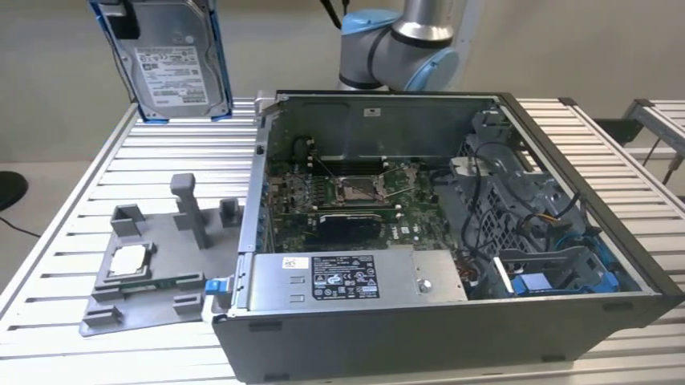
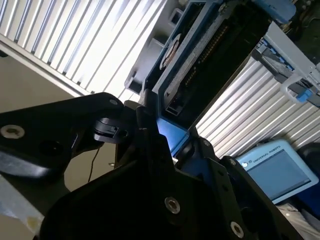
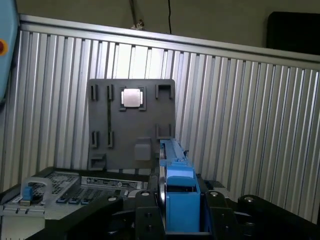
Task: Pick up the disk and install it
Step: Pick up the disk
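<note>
- Clearly the disk [image 1: 176,60] is off the worktop [image 1: 86,168]. It hangs in the upper left of the exterior view, upright, with its white label facing the camera and its blue frame running down both long edges.
- A black part of the pincer [image 1: 125,20] shows against the disk's upper left corner, at the very top of the frame.
- In the first wrist view the pincer [image 3: 180,215] is closed on the disk [image 3: 176,165], which is seen edge-on. Two black fingers [image 3: 145,217] press on the blue frame from either side, with no gap between them and the frame.
- In the second wrist view the disk [image 2: 200,55] reaches away from the black fingers [image 2: 150,135], and the blue frame shows where they clamp it.
- An open computer case [image 1: 428,345] takes up the centre and right of the exterior view.
- Inside it, a circuit board [image 1: 342,192] lies in the middle and a grey power box [image 1: 354,277] with a white label sits along the near wall.
- Blue plastic parts [image 1: 546,282] sit in the case's lower right corner.
- A grey tray [image 1: 128,309] lies on the worktop in the lower left of the exterior view, just beside the case, with a small square silver chip [image 1: 131,258] set in it.
- The first wrist view shows the same tray [image 3: 131,135] and chip [image 3: 132,98] well beyond the held disk.
- The arm [image 1: 412,40] stands behind the case at the top centre of the exterior view.
</note>
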Robot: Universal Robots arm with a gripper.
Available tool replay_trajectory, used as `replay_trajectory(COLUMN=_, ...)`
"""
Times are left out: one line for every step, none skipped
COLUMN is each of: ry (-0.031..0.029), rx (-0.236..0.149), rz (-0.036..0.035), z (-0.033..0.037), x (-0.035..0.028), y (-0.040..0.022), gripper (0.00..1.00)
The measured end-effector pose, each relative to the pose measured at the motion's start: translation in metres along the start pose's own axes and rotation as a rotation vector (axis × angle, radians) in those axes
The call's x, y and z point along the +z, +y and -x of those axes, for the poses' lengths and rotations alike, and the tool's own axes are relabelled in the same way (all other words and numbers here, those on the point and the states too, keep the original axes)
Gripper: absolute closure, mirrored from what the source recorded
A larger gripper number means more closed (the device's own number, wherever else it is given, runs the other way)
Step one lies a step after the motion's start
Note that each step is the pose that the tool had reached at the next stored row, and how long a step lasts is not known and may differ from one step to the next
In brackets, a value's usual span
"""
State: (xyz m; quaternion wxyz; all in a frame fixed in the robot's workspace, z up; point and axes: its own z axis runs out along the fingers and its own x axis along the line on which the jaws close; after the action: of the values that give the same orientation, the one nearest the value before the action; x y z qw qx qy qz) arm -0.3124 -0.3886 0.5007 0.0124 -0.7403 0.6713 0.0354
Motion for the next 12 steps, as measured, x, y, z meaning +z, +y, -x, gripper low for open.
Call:
replay_trajectory(ry=0.0000, rx=0.000, rz=0.0001, z=-0.0004, x=-0.0001, y=-0.0045, gripper=1.00)
replay_trajectory(ry=0.0000, rx=0.000, rz=0.0002, z=-0.0009, x=-0.0003, y=-0.0090, gripper=1.00)
replay_trajectory(ry=0.0000, rx=0.000, rz=0.0004, z=-0.0015, x=-0.0005, y=-0.0135, gripper=1.00)
replay_trajectory(ry=0.0000, rx=0.000, rz=0.0005, z=-0.0020, x=-0.0006, y=-0.0181, gripper=1.00)
replay_trajectory(ry=0.0000, rx=0.000, rz=0.0007, z=-0.0026, x=-0.0008, y=-0.0226, gripper=1.00)
replay_trajectory(ry=0.0000, rx=0.000, rz=0.0008, z=-0.0033, x=-0.0010, y=-0.0271, gripper=1.00)
replay_trajectory(ry=0.0000, rx=0.000, rz=0.0009, z=-0.0039, x=-0.0012, y=-0.0315, gripper=1.00)
replay_trajectory(ry=0.0000, rx=0.000, rz=0.0011, z=-0.0046, x=-0.0014, y=-0.0359, gripper=1.00)
replay_trajectory(ry=0.0000, rx=0.000, rz=0.0013, z=-0.0053, x=-0.0016, y=-0.0402, gripper=1.00)
replay_trajectory(ry=-0.0001, rx=0.000, rz=0.0014, z=-0.0061, x=-0.0017, y=-0.0450, gripper=1.00)
replay_trajectory(ry=-0.0001, rx=0.000, rz=0.0016, z=-0.0068, x=-0.0019, y=-0.0493, gripper=1.00)
replay_trajectory(ry=-0.0001, rx=0.000, rz=0.0017, z=-0.0074, x=-0.0021, y=-0.0537, gripper=1.00)
